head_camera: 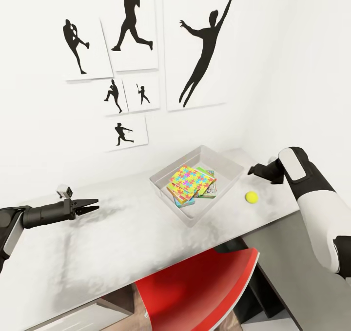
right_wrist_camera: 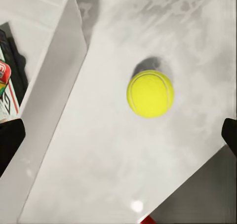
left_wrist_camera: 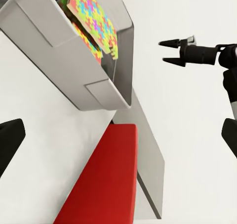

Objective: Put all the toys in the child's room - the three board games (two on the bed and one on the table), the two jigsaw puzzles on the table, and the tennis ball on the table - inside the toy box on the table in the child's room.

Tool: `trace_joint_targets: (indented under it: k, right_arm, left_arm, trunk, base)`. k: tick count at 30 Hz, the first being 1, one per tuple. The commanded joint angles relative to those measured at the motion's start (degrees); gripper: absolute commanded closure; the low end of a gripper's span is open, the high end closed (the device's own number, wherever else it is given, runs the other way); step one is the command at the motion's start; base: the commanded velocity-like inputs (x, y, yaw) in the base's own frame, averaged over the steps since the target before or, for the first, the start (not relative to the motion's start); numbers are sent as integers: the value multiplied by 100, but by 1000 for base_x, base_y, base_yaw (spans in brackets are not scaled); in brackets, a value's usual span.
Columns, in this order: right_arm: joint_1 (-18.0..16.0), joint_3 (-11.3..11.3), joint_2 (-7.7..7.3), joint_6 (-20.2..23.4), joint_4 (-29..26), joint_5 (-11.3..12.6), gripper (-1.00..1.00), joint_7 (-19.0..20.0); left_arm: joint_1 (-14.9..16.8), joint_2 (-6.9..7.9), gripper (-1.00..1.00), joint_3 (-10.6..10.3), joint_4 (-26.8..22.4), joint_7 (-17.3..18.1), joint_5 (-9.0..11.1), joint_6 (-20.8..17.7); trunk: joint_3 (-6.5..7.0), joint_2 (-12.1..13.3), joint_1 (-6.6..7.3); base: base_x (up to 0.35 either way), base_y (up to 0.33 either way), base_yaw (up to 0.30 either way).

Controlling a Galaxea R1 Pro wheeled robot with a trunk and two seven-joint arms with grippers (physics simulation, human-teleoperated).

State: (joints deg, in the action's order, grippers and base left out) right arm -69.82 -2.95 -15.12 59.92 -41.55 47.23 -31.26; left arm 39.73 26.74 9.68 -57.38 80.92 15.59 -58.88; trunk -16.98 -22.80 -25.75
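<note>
Tennis ball point(right_wrist_camera: 150, 93) lies unmarked beside toy box point(head_camera: 229, 164); both tools point(head_camera: 92, 205) point(head_camera: 254, 170) spread wide, empty.

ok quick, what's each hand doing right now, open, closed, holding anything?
Left hand: open, holding nothing, over the table.
Right hand: open, empty, above the tennis ball.

— What is seen in the toy box point(head_camera: 229, 161)?

— A light grey bin with sloping sides is seen on the white table point(head_camera: 122, 233), just right of the middle. Inside, a jigsaw puzzle point(head_camera: 191, 179) of yellow, green, pink and blue pieces is laid tilted on top of stacked board games point(head_camera: 210, 188), whose edges are partly hidden.

— And the tennis ball point(head_camera: 251, 197)?

— A small yellow-green ball is found resting on the table, just right of the bin, apart from it.
</note>
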Motion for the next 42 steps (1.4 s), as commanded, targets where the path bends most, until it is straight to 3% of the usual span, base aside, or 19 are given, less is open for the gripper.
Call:
trace_joint_targets:
  k: [1, 5, 16, 31, 42]
  right_arm:
    - [-6, -30, -8, 8, -3, 62, -100, -86]
    - [-6, -30, 6, 8, 4, 64, -100, -208]
    - [-6, -25, 59, -28, 6, 58, -100, -256]
    - [-6, -38, 71, -234, 93, 27, -100, -259]
    - [-6, -114, 78, -564, 381, -661, -100, -206]
  left_arm:
    - [3, 3, -100, -1, -1, 12, 11, -61]
    - [7, 10, -100, 3, -6, 27, 13, -69]
    - [8, 59, -100, 7, -15, 671, 2, -78]
    - [8, 91, -100, 8, -19, 723, 9, -80]
    - [8, 103, -100, 5, -18, 728, 14, -80]
  trunk:
    - [-16, -11, -3]
    - [-46, -11, -3]
    - [-147, -11, -3]
    - [-288, -11, -3]
    - [-392, -11, -3]
  base:
    - [0, 0, 0]
    - [0, 0, 0]
    - [0, 0, 0]
    - [0, 0, 0]
    - [0, 0, 0]
